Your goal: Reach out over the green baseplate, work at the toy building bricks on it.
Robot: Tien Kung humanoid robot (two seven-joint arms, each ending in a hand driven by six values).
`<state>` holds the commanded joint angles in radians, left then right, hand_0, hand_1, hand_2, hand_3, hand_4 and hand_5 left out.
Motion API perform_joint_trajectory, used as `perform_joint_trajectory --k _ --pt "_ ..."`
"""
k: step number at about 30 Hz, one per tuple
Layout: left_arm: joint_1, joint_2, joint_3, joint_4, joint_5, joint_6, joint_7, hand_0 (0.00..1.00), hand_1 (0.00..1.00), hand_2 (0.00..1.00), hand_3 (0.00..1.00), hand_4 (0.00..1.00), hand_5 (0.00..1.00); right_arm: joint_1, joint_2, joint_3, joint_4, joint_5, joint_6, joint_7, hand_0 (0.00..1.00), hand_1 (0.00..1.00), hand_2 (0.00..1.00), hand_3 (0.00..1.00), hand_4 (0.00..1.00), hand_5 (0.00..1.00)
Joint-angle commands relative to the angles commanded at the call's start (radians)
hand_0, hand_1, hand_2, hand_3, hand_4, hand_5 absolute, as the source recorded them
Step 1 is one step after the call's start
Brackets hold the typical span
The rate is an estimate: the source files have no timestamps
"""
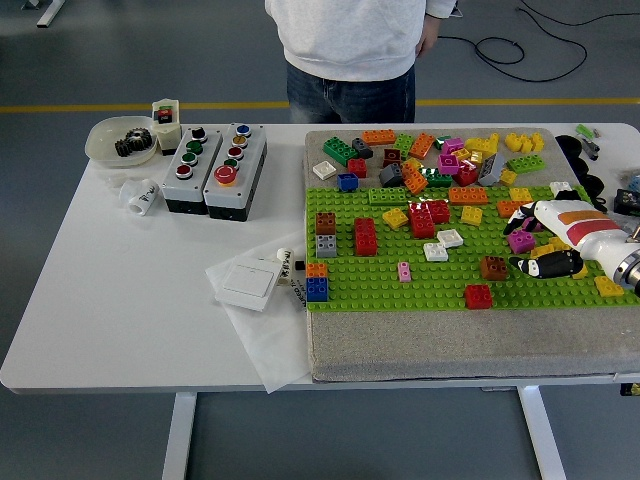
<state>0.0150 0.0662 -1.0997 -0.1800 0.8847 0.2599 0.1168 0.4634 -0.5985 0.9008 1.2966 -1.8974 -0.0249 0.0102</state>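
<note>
Baseplate [400, 292]: green, on grey pad, right half of white table [120, 300]. Bricks [425, 218]: many colours, scattered over plate, more heaped on pad behind. Right hand [550, 240]: over plate's right edge, fingers spread, holding nothing, above magenta brick [519, 241]. Person [350, 45]: standing at far side.

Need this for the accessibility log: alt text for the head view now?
The robot's right hand reaches in over the green baseplate among scattered toy bricks, beside a magenta brick. A person stands at the far side.
</note>
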Motion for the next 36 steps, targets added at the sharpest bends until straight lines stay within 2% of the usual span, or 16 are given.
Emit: perform_joint_trajectory --k 12,20,29,36 --pt "-0.003 0.003 0.013 0.000 -0.012 0.000 -0.004 0.778 0.810 0.861 0.767 0.786 0.701 0.004 0.041 -0.042 0.008 0.019 0.028 -0.036 0.567 0.518 0.585 0.531 0.719 0.132" --pt "-0.004 0.004 0.015 0.000 -0.010 -0.001 -0.004 0.781 0.809 0.861 0.765 0.786 0.700 0.001 0.062 -0.041 -0.023 0.018 0.019 -0.044 0.594 0.553 0.628 0.571 0.763 0.177" --pt "-0.005 0.006 0.027 0.000 -0.019 0.000 -0.006 0.780 0.809 0.859 0.766 0.786 0.701 -0.014 0.096 -0.007 -0.046 0.008 -0.004 -0.063 0.597 0.560 0.632 0.576 0.777 0.189" --pt "-0.007 0.006 0.025 0.000 -0.018 0.001 -0.007 0.781 0.808 0.859 0.766 0.787 0.698 -0.019 0.112 0.000 -0.058 0.010 0.000 -0.064 0.595 0.562 0.638 0.578 0.783 0.196"
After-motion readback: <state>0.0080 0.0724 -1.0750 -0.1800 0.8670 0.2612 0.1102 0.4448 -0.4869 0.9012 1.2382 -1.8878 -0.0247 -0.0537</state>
